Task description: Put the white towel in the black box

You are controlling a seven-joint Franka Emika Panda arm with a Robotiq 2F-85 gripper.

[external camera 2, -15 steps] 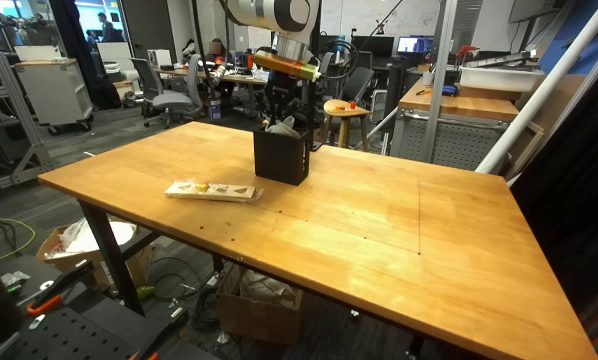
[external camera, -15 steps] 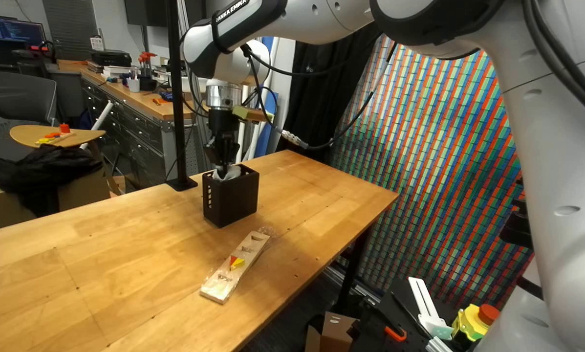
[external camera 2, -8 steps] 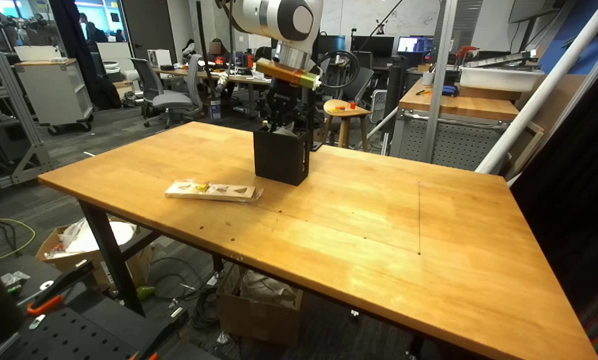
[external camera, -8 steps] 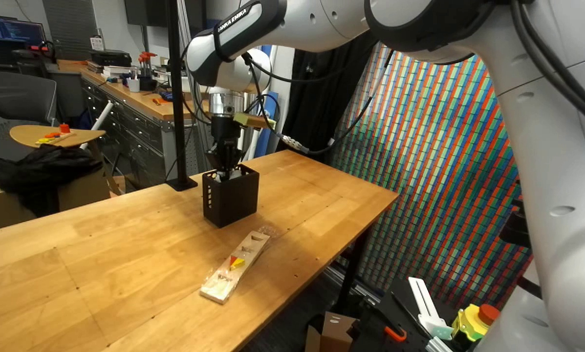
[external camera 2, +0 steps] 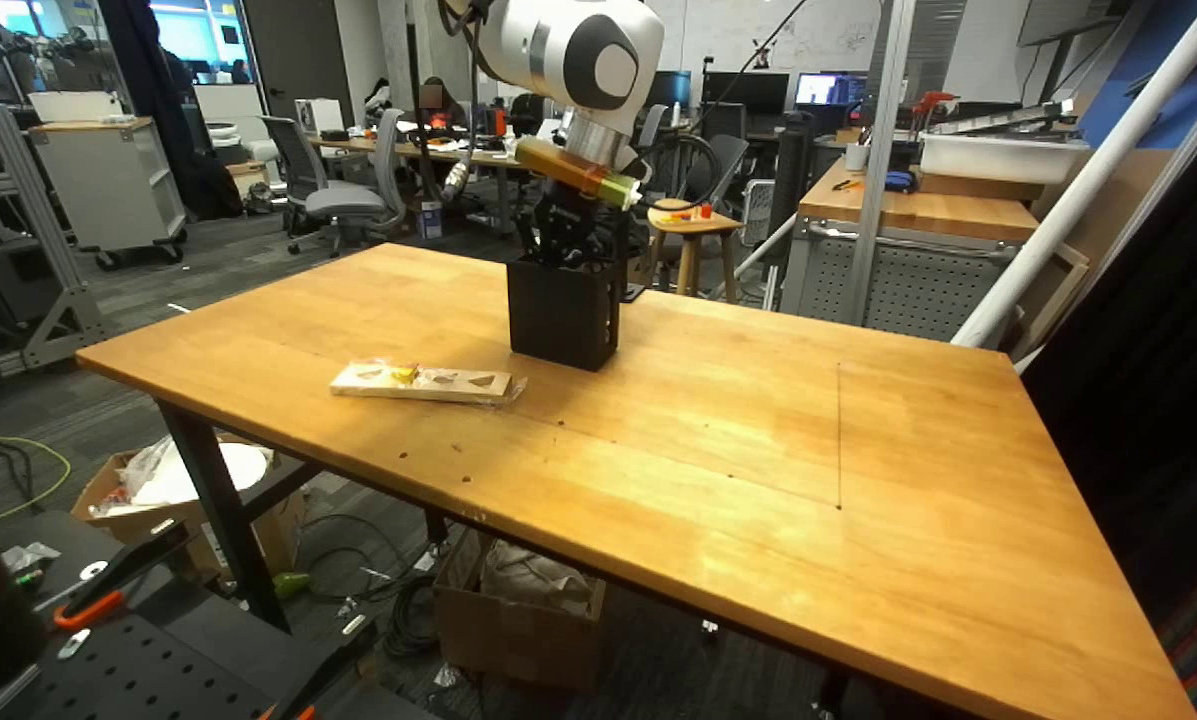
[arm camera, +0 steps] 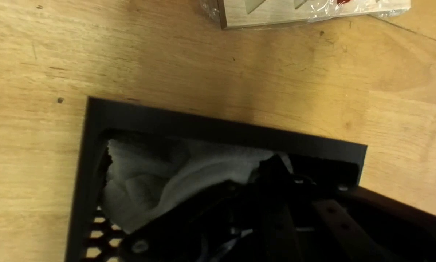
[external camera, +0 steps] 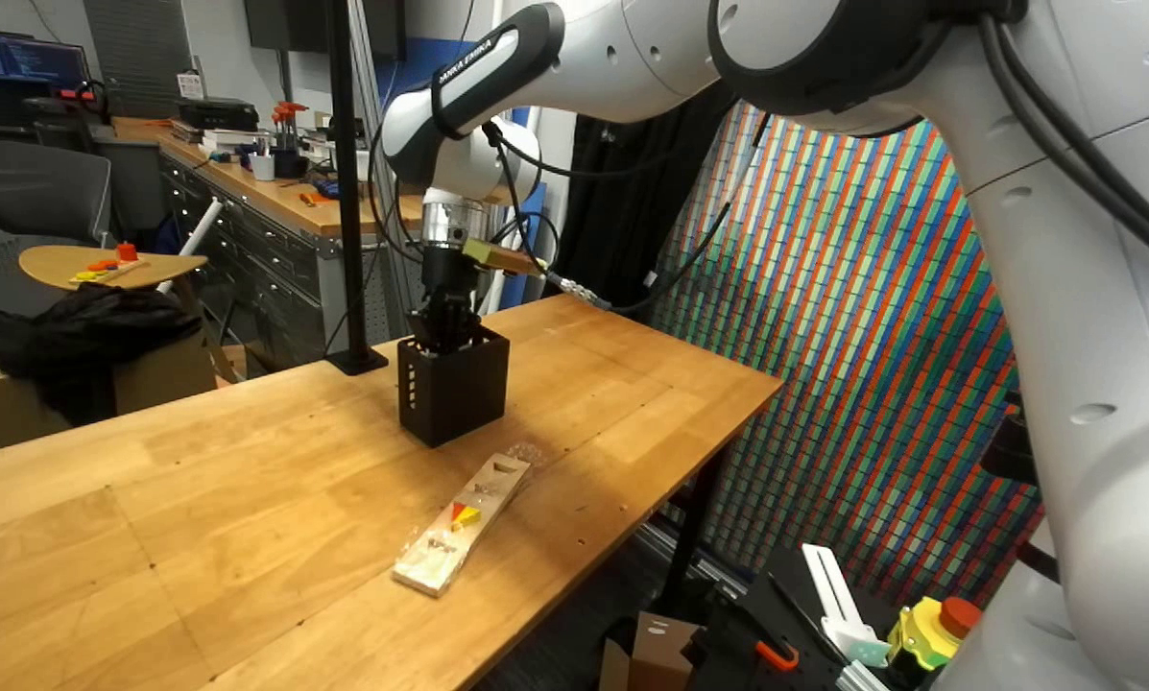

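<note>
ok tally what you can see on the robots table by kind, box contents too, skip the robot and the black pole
Containers: 1 (black box)
Cloths: 1 (white towel, inside the box)
Wooden strips: 1 (pale wooden strip, counted whole)
Total: 3

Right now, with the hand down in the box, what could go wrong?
The towel is bunched right beside the hand, so it might snag and come out as the hand lifts. The hand also reaches inside the box, close to a wall, so a sideways move could bump or shift it.
</note>
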